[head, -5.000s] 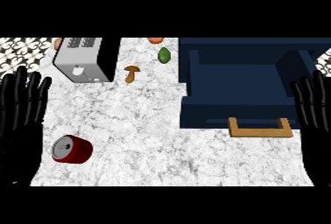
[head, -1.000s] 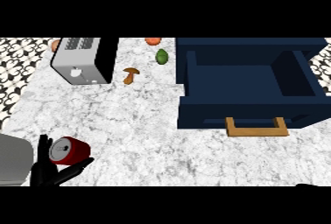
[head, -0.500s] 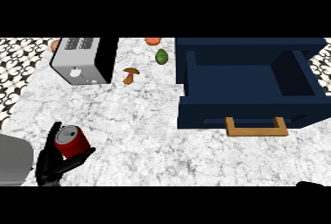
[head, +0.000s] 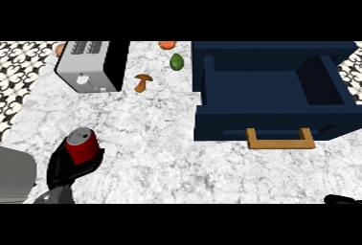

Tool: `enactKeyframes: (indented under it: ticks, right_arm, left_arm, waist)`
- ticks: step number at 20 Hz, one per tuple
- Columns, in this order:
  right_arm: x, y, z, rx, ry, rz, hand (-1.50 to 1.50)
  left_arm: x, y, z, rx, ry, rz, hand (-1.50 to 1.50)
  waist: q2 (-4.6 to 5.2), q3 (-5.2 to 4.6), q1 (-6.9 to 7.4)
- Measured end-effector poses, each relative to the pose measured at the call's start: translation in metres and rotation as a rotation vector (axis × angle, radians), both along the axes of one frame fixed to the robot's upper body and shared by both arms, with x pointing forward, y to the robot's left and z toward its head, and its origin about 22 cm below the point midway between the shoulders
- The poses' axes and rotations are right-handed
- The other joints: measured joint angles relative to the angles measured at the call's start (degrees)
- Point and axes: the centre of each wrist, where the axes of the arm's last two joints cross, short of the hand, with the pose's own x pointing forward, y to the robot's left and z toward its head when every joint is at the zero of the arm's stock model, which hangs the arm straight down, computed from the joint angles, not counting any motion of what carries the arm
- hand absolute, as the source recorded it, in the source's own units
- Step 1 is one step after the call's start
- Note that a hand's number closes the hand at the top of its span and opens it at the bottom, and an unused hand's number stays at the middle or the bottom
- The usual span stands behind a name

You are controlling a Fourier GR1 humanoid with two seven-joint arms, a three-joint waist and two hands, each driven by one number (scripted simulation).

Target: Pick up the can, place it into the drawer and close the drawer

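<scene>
Left hand (head: 67,165) at the lower left, well away from the drawer (head: 272,98), its black fingers curled round the red can (head: 81,145). The can is tilted, grey top pointing up and away from the robot, and appears lifted off the counter (head: 163,139), though whether its base is fully clear cannot be told.

Progress, as judged from this moment: the pick-up is done or nearly so. Carrying the can across to the drawer, setting it inside and pushing the drawer shut are all left to do. The drawer stands open on the far right, its dark blue interior bare where it shows, its tan handle (head: 280,139) facing the robot.

Right hand (head: 343,200): only a dark tip shows at the lower right edge, below the drawer's handle; whether it is open or closed cannot be told.

Counter: white and grey marble. To the left of the drawer, along the far side, lie a green fruit (head: 176,61), an orange item (head: 167,45) and a brown mushroom (head: 142,82), then a silver toaster (head: 90,64). Beyond the counter's left edge, a black-and-white patterned floor (head: 21,76).
</scene>
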Motion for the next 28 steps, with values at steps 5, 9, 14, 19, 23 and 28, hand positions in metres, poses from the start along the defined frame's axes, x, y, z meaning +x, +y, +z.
enactKeyframes:
  ticks: [5, 9, 14, 19, 23, 28]
  right_arm:
    - [0.002, -0.005, -0.002, -0.004, -0.007, -0.005, -1.5]
    - [0.003, 0.001, -0.001, -0.005, -0.017, 0.004, -1.5]
    - [0.001, 0.001, 0.0, -0.01, -0.028, -0.009, -1.5]
    - [0.0, 0.001, 0.005, -0.021, -0.021, -0.028, -1.5]
    - [-0.003, -0.003, 0.006, -0.024, -0.02, -0.032, -1.5]
    - [-0.001, -0.004, 0.008, -0.029, -0.029, -0.036, -1.5]
  left_arm:
    - [0.026, -0.02, 0.012, 0.001, -0.04, -0.069, 1.5]
    - [0.068, -0.064, 0.03, -0.015, -0.054, -0.176, 1.5]
    - [0.101, -0.097, 0.047, -0.029, -0.087, -0.253, 1.5]
    - [0.129, -0.132, 0.082, -0.011, -0.106, -0.331, 1.5]
    - [0.141, -0.154, 0.116, 0.028, -0.137, -0.379, 1.5]
    - [0.153, -0.184, 0.169, 0.038, -0.15, -0.431, 1.5]
  waist:
    - [0.01, -0.01, -0.05]
    - [0.15, -0.05, -0.65]
    - [0.16, -0.06, -0.64]
    - [-0.04, -0.02, -0.19]
    - [-0.2, 0.01, 0.15]
    - [-0.24, 0.03, 0.19]
